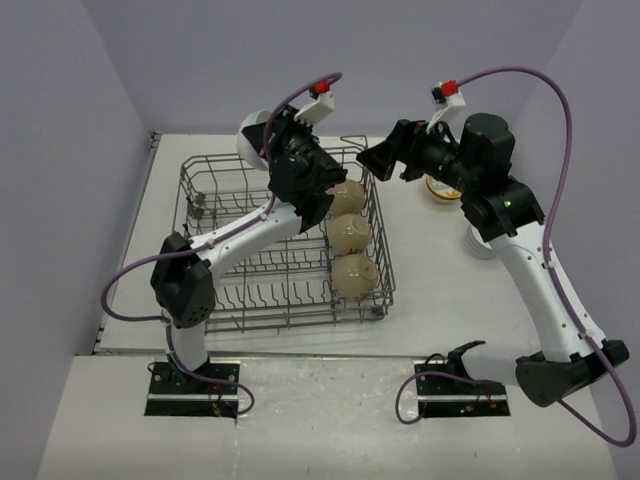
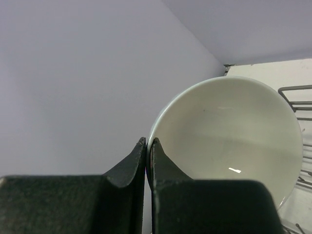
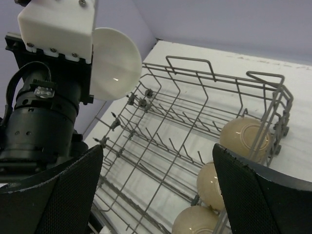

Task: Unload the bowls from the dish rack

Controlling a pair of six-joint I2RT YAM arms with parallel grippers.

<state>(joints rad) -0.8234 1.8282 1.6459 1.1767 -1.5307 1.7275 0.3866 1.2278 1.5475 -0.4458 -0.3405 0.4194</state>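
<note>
Left pincer [image 2: 147,142] pinches the white bowl [image 2: 229,136], likely slick and breakable, by its rim above the dish rack [image 1: 260,290].

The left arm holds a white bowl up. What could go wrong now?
1. The left gripper pinches the white bowl only at its rim, in the air above the far edge of the dish rack; it might slip and break on the wires.
2. The open right gripper hangs close to the left arm over the rack; the two might collide if either swings across.
</note>
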